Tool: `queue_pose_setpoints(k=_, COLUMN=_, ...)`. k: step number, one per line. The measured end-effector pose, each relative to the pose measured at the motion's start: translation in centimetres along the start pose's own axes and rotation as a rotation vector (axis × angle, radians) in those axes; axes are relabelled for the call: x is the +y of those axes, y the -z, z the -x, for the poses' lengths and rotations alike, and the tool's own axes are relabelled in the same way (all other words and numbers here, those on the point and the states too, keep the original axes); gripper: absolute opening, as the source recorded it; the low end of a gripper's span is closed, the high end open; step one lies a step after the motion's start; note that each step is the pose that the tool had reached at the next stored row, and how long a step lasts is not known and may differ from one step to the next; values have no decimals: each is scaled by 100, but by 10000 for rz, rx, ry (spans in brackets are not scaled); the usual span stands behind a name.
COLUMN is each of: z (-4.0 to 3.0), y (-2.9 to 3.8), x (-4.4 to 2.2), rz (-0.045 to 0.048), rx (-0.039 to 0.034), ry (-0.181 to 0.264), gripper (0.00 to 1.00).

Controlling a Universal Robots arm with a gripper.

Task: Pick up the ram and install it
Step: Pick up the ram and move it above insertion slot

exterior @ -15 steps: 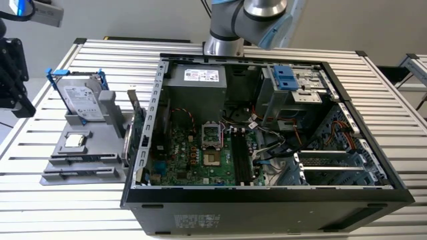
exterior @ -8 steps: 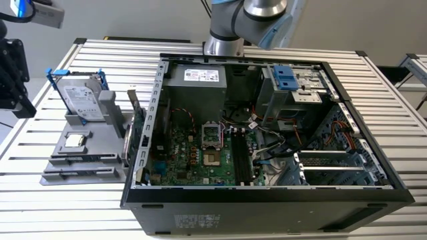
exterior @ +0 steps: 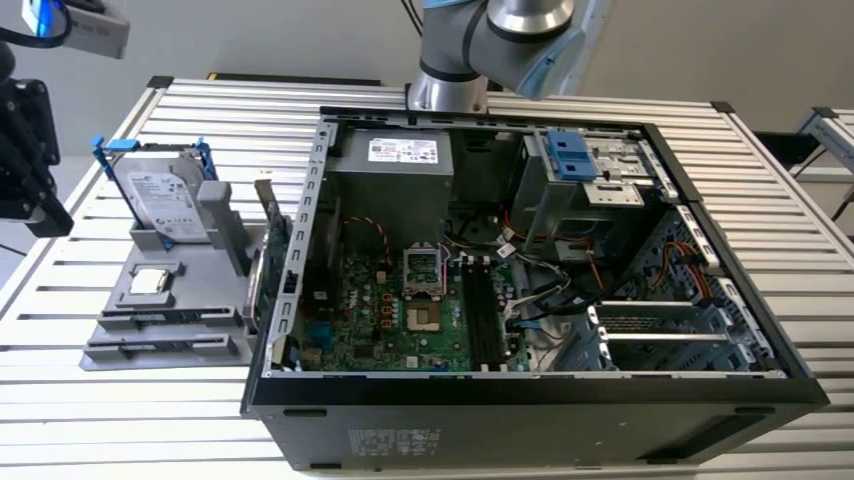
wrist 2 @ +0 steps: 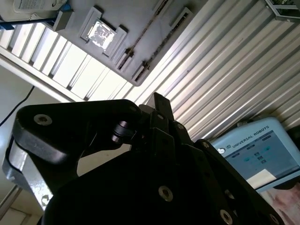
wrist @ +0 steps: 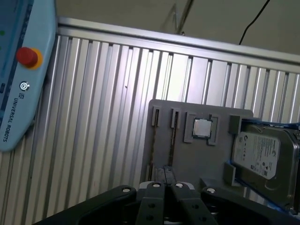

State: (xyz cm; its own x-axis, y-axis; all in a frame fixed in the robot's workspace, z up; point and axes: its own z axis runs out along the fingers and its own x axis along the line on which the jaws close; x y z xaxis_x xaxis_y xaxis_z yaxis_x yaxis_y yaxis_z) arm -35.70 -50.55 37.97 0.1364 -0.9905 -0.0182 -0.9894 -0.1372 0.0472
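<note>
My gripper [wrist: 166, 171] hangs high above the grey parts holder [wrist: 197, 154], its dark fingers [wrist 2: 159, 105] closed together with nothing between them. A thin dark strip [wrist: 171, 140] sits in one long groove of the holder [wrist 2: 140, 18]; it seems to be the ram on edge [wrist 2: 143, 44], too thin to be sure. In the exterior view the holder [exterior: 174, 300] lies left of the open computer case [exterior: 534, 385]. The black memory slots [exterior: 483, 320] run along the green motherboard inside.
A silver hard drive [exterior: 167, 200] in a blue frame stands at the holder's far end, a processor chip [exterior: 151, 282] in front of it. A green expansion card [exterior: 276, 255] stands beside the case wall. A teach pendant [wrist: 18, 70] lies over the slatted table.
</note>
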Motion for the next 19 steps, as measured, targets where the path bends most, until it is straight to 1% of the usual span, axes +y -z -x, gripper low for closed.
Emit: queue_pose_setpoints(k=19, z=-1, y=-22, x=-2, rz=-3, rx=-7, ry=-157, gripper=0)
